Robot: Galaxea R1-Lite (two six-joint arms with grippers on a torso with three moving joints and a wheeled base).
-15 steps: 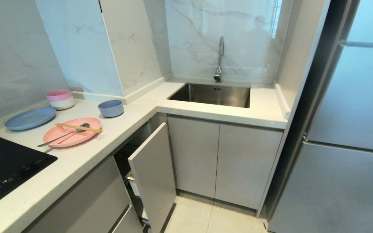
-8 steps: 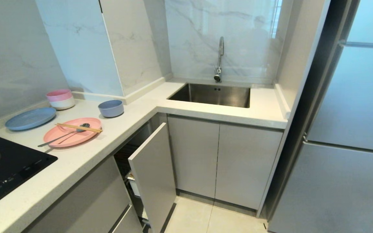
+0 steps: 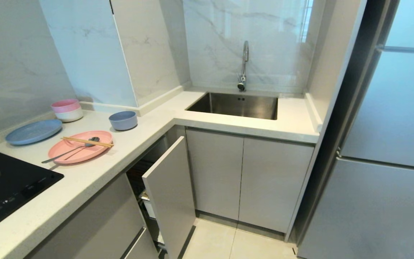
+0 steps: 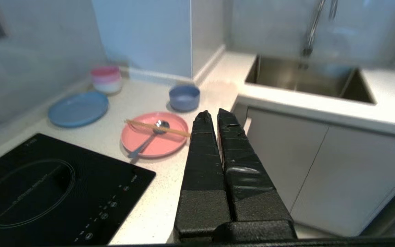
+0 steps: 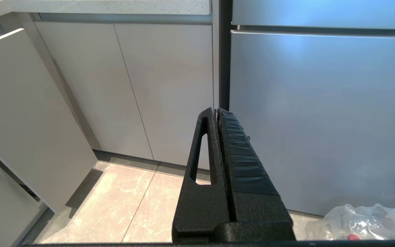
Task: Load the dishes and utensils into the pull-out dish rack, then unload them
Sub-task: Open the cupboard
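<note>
white counter point(image 3: 84, 180), steel sink point(image 3: 235, 106), grey cabinets point(image 3: 246, 180)

The one change is on the glossy marble wall point(image 3: 282, 43) behind the faucet point(image 3: 243, 64). A dim, dark reflection that stood just right of the faucet's top a second ago has faded, and it is now barely to be made out against the veining.
</note>
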